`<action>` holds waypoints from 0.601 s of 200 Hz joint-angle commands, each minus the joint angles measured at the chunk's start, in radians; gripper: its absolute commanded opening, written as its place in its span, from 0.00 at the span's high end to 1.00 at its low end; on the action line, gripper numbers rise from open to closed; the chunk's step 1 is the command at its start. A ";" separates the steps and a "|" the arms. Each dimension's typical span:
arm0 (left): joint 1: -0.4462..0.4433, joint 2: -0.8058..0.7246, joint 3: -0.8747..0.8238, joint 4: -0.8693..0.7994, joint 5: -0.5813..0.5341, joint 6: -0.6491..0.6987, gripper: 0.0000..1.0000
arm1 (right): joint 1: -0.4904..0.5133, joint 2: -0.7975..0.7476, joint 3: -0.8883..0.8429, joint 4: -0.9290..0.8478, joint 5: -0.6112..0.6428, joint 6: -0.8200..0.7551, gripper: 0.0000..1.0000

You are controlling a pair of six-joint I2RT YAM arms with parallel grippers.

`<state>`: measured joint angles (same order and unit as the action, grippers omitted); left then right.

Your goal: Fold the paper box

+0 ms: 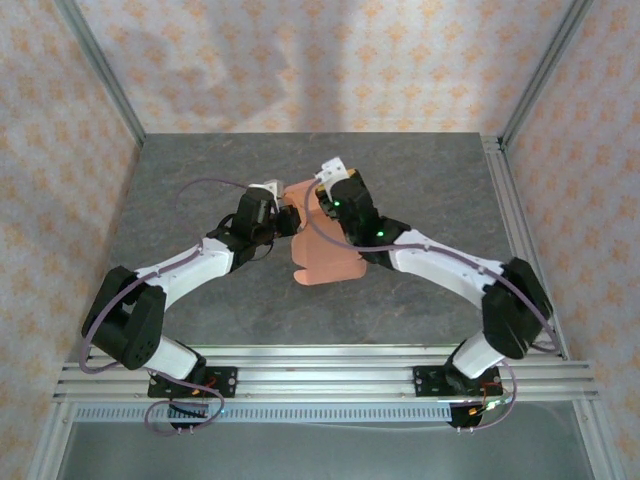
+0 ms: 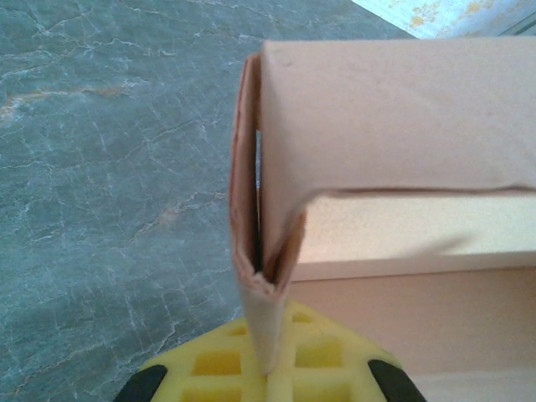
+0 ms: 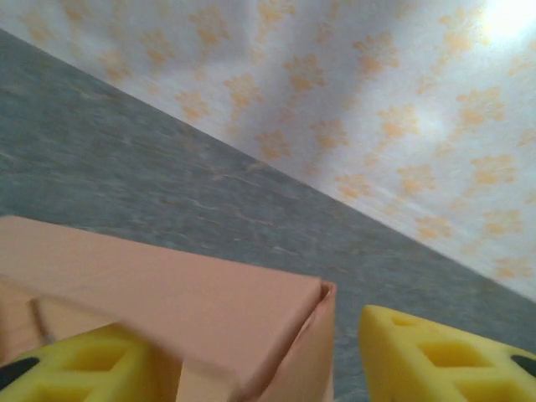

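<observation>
The paper box [image 1: 325, 262], salmon-orange card partly folded up, sits mid-table between both arms. My left gripper [image 1: 290, 222] is at its left edge. In the left wrist view its yellow pads [image 2: 318, 352] are shut on a folded double wall of the paper box [image 2: 394, 117], which stands up from between them. My right gripper [image 1: 325, 200] is at the far end of the box. In the right wrist view it [image 3: 260, 368] is open, and a folded corner of the box [image 3: 167, 285] lies between its yellow fingers [image 3: 435, 352], apart from the right finger.
The grey marbled table [image 1: 200, 180] is bounded by patterned walls and aluminium posts. A metal rail [image 1: 505, 200] runs along its right side, and rails [image 1: 320, 365] cross the near edge by the arm bases.
</observation>
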<state>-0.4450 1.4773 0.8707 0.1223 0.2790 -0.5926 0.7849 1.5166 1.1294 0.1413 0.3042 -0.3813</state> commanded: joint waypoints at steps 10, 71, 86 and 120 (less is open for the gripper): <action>-0.005 0.000 0.034 -0.006 0.014 0.024 1.00 | -0.054 -0.133 -0.058 -0.068 -0.286 0.075 0.30; -0.003 0.009 0.074 -0.077 -0.022 0.017 1.00 | -0.189 -0.246 -0.122 -0.090 -0.531 0.242 0.25; 0.005 0.018 0.113 -0.175 -0.063 -0.040 1.00 | -0.222 -0.238 -0.130 -0.085 -0.533 0.293 0.25; 0.023 0.028 0.137 -0.257 -0.044 -0.214 1.00 | -0.246 -0.226 -0.159 -0.061 -0.511 0.341 0.25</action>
<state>-0.4351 1.4986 0.9848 -0.0402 0.2539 -0.6682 0.5434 1.2873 0.9924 0.0597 -0.1856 -0.1146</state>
